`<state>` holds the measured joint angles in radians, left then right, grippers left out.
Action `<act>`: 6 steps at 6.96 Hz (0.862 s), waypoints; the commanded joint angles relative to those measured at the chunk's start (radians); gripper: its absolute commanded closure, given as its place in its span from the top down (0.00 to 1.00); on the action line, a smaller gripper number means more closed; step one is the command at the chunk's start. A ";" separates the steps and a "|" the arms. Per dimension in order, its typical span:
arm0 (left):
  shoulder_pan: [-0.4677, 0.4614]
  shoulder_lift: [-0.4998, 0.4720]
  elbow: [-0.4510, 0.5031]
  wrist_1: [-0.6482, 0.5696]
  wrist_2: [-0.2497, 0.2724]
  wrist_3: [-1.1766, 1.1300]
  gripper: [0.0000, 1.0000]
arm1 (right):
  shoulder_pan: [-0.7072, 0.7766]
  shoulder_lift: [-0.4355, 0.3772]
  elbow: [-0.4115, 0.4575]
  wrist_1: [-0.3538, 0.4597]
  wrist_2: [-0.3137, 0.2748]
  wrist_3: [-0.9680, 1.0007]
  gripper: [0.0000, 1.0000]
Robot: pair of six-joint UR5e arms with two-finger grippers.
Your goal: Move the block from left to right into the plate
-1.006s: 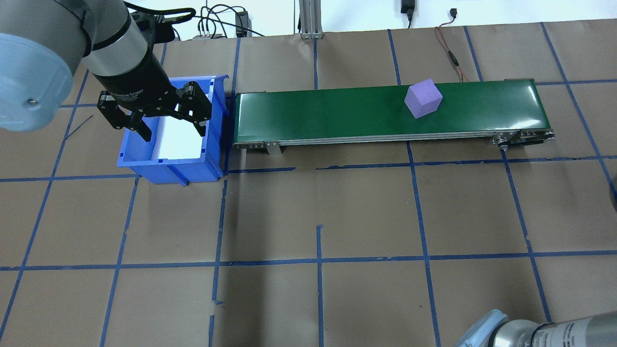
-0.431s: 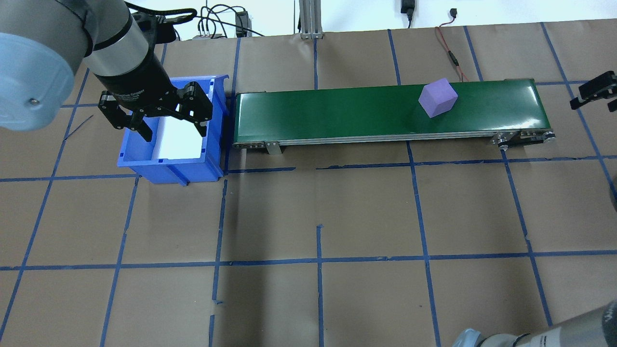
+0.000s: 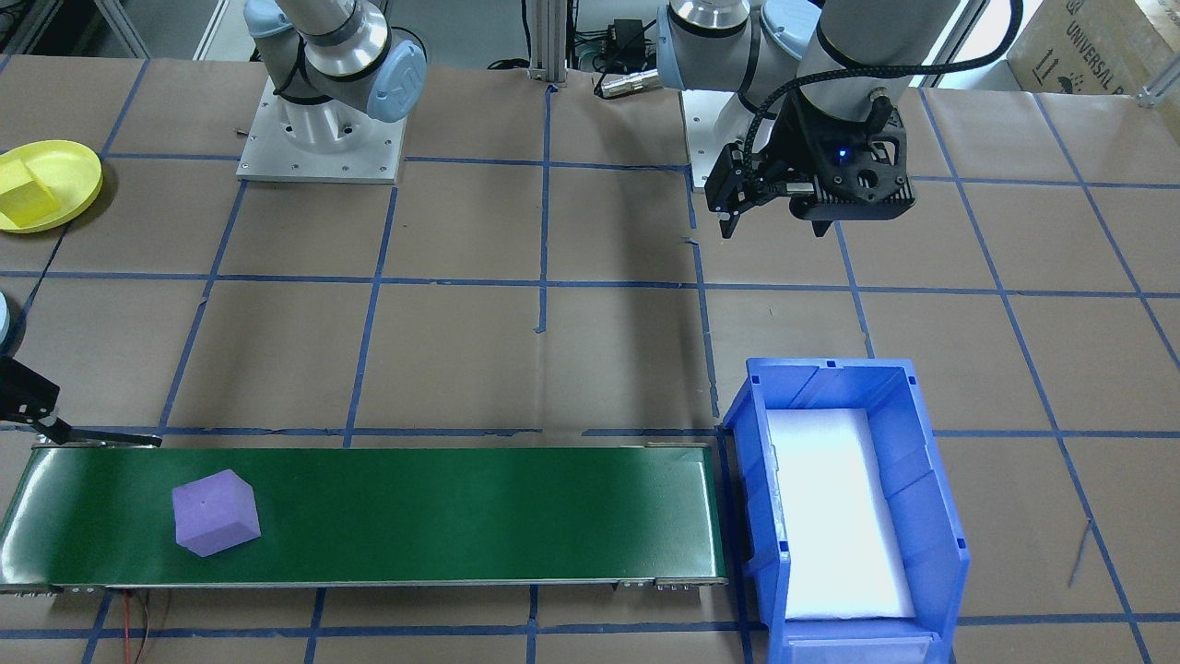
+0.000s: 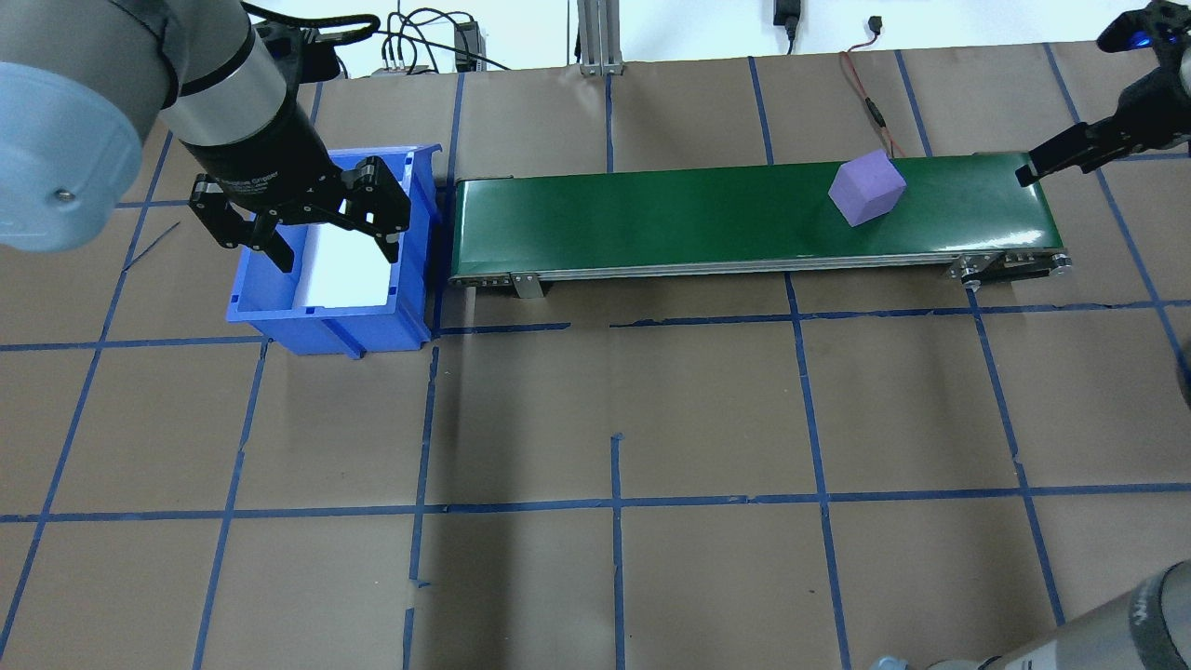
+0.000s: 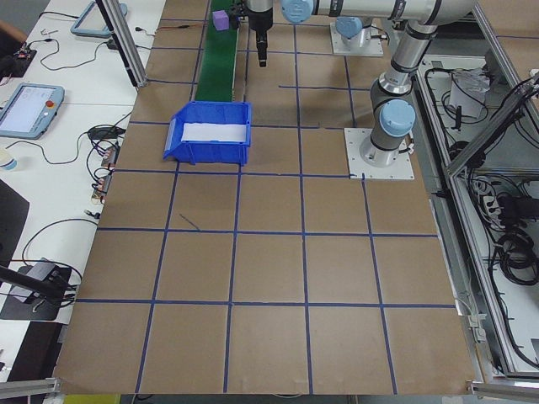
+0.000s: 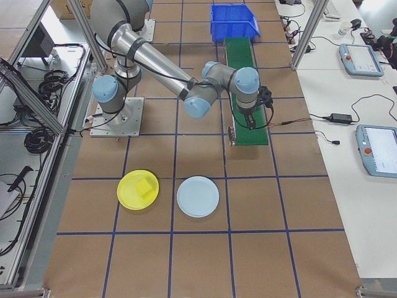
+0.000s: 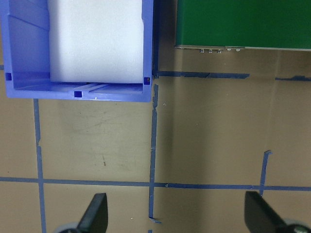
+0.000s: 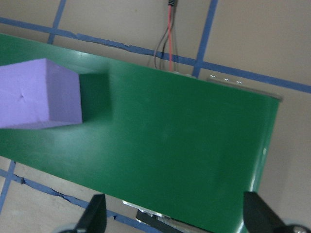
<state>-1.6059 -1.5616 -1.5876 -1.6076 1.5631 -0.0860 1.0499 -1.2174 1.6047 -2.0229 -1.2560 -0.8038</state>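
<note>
A purple block [image 4: 866, 188] lies on the green conveyor belt [image 4: 651, 219] near its right end; it also shows in the front view [image 3: 216, 512] and at the left of the right wrist view [image 8: 39, 94]. My right gripper [image 8: 177, 217] hangs open over the belt's right end, to the right of the block and apart from it. The left gripper [image 4: 335, 259] stands open and empty above the table in front of the blue bin [image 4: 279, 321]. The yellow plate [image 6: 127, 194] lies on the table well away from the belt, with a yellow block [image 3: 26, 195] in it.
A pale blue plate [image 6: 198, 197] lies beside the yellow one. The bin butts against the belt's left end and has a white pad inside. A red cable [image 4: 865, 93] runs behind the belt. Brown paper with a blue tape grid covers the table.
The purple block has travelled rightward along the belt. My right gripper has come in from the right edge to the belt's right end. The left arm has not moved.
</note>
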 commanded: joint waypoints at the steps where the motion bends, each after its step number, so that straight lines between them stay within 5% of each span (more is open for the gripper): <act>1: 0.001 0.002 0.003 0.000 0.000 0.000 1.00 | 0.056 0.030 0.006 -0.013 0.055 -0.006 1.00; 6: 0.000 0.002 0.005 0.000 0.000 0.002 1.00 | 0.091 0.082 -0.003 -0.051 0.059 0.135 1.00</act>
<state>-1.6075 -1.5602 -1.5841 -1.6084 1.5631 -0.0848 1.1398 -1.1551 1.6057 -2.0461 -1.1998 -0.6728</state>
